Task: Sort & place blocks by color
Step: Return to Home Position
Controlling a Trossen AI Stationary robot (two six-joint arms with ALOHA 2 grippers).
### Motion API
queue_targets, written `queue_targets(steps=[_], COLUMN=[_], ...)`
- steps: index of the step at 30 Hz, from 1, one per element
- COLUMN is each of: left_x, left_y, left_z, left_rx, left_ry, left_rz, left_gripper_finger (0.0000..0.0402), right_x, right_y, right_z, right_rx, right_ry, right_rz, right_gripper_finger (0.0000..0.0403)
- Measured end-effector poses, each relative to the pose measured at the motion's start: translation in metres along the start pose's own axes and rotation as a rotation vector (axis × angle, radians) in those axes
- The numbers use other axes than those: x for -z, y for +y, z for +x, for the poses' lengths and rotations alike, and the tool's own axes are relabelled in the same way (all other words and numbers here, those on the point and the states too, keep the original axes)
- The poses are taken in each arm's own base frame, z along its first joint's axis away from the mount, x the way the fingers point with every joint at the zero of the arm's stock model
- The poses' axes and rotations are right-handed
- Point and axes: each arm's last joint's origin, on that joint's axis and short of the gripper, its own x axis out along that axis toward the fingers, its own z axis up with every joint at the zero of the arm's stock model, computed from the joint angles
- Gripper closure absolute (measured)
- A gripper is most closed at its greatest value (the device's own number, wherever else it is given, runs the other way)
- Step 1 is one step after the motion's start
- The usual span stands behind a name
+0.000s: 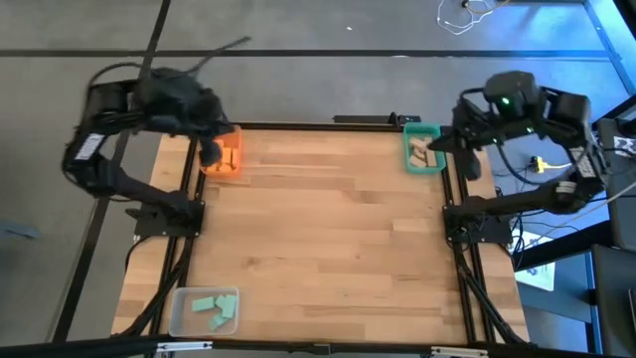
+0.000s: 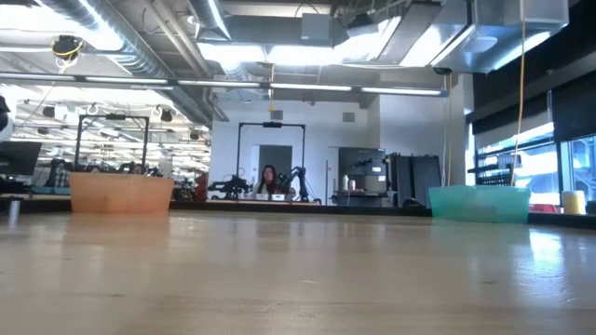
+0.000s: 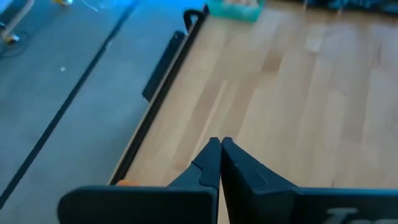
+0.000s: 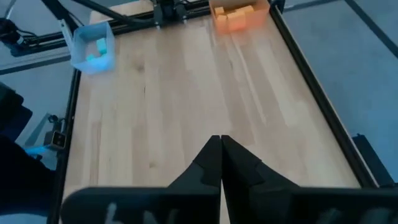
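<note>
The left arm [image 1: 149, 99] sat folded up at the far left corner of the tabletop [image 1: 328, 239], its elbow drawn back past the edge and its wrist tipped down, so that the left claw [image 1: 211, 151] hung over the far rim of the orange bin [image 1: 235, 139]. Its own wrist view showed the two dark fingers [image 3: 239, 165] pressed together tip to tip, narrow, with nothing between them. The right arm [image 1: 527, 104] was folded the same way at the far right corner, with the right claw [image 1: 439, 145] reaching inward just beside the teal bin [image 1: 423, 129]. Its fingers [image 4: 239, 162] also met at the tips and held nothing. The orange blocks [image 1: 231, 161] lay in the orange bin, partly hidden by the left claw. Pale wood blocks [image 1: 425, 154] lay heaped in the teal bin. The teal blocks [image 1: 214, 306] lay in the clear bin [image 1: 179, 298] at the near left corner, well apart from both claws. No loose block showed on the boards between the bins. From tabletop height the orange bin stood at the left and the teal bin at the right, both upright at the far edge, and neither arm came into that view. A person [image 2: 270, 181] sat far back in the room behind the tabletop.
</note>
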Motion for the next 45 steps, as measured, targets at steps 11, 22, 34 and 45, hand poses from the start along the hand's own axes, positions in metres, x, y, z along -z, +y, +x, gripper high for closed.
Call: queue_targets(steps=[11,22,34,45], left_x=[0.073,0.161,0.231,0.268], left_y=[0.01,0.018,0.019,0.015], left_z=[-0.078,-0.114,-0.107,-0.087], left_rx=[0.049,0.102,0.109,0.147], left_ry=[-0.252,-0.587,-0.726,-0.771], left_rz=[-0.059,-0.13,-0.185,-0.256], left_gripper_finger=[0.0401,0.0401,0.0401,0.0401], right_x=[0.064,0.103,0.136,0.159], right_y=[0.007,0.01,0.002,-0.007], right_z=[-0.001,0.005,0.045,0.089], right_rx=[-0.021,-0.091,-0.114,-0.212], right_ry=[-0.127,-0.389,-0.495,-0.668], right_rz=[0.028,-0.035,0.021,-0.003], right_gripper_finger=[0.0403,0.0403,0.0403,0.0403])
